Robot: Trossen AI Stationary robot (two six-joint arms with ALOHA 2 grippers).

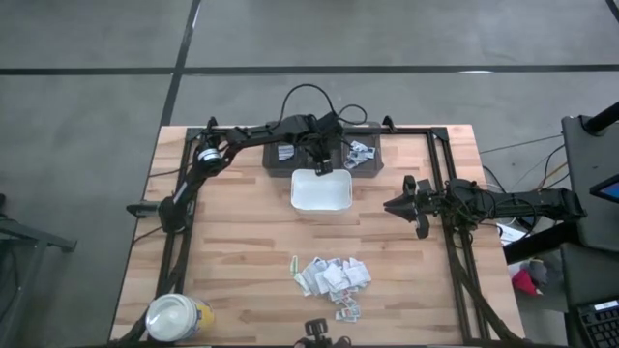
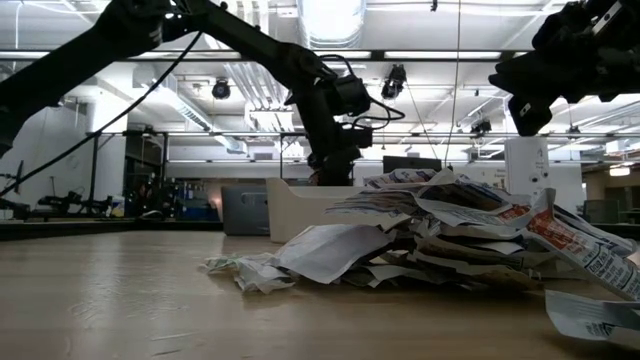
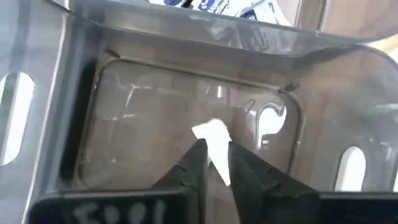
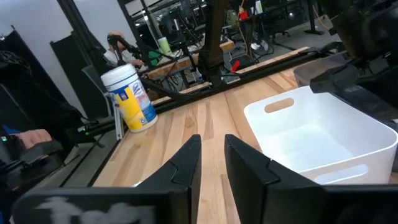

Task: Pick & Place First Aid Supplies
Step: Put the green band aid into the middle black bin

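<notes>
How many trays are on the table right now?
4. The white tray sits mid-table. Three dark trays lie right next to it, at the table edge, with a few packets in them. No other tray shows.

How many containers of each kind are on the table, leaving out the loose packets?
White tray: 1
Dark bin: 3
Yellow jar with white lid: 1
Total: 5

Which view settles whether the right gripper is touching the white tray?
Apart. The high view shows the right gripper off to the side of the white tray, with bare wooden table between them.
</notes>
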